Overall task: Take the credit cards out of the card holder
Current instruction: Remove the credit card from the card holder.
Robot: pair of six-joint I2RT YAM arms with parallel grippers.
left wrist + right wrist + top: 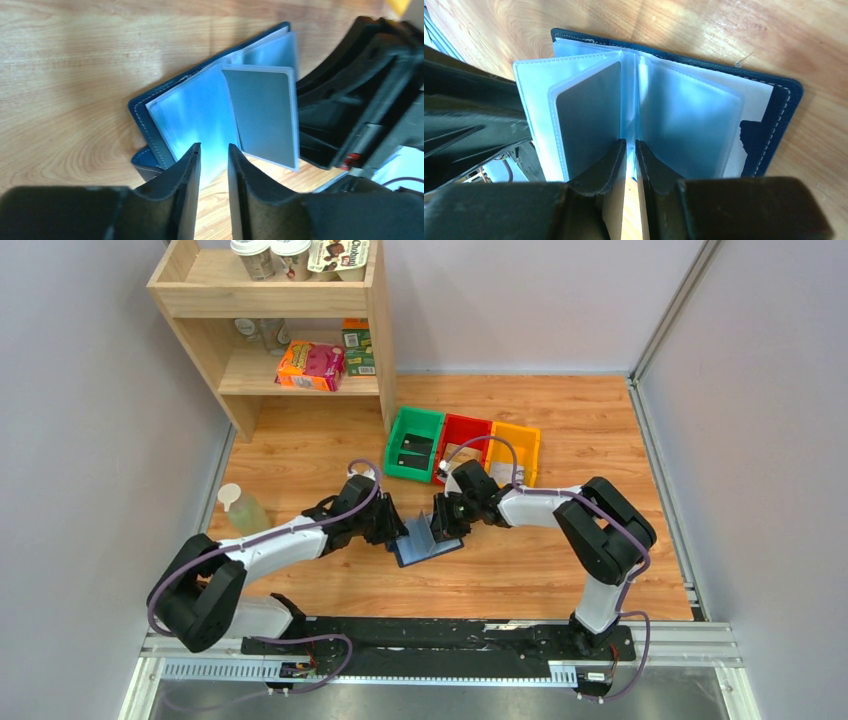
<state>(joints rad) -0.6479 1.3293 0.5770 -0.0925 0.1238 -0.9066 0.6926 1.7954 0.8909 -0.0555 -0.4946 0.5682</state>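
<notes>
The navy card holder (428, 544) lies open on the wooden floor between my two grippers. Its clear sleeves fan upward. One standing sleeve holds a silver-grey card (265, 115), which also shows in the right wrist view (586, 115). The navy cover (145, 112) lies flat beneath, as the right wrist view (781, 112) also shows. My left gripper (213, 147) hovers at the sleeves' edge, its jaws a little apart with nothing between them. My right gripper (630, 145) is nearly closed, its tips at the sleeves' spine. A black card (412, 451) lies in the green bin (404, 428).
A green, a red (462, 430) and a yellow bin (520, 435) stand in a row behind the holder. A wooden shelf (270, 370) with boxes and cups stands at the back left. A clear bottle (243, 510) stands behind the left arm.
</notes>
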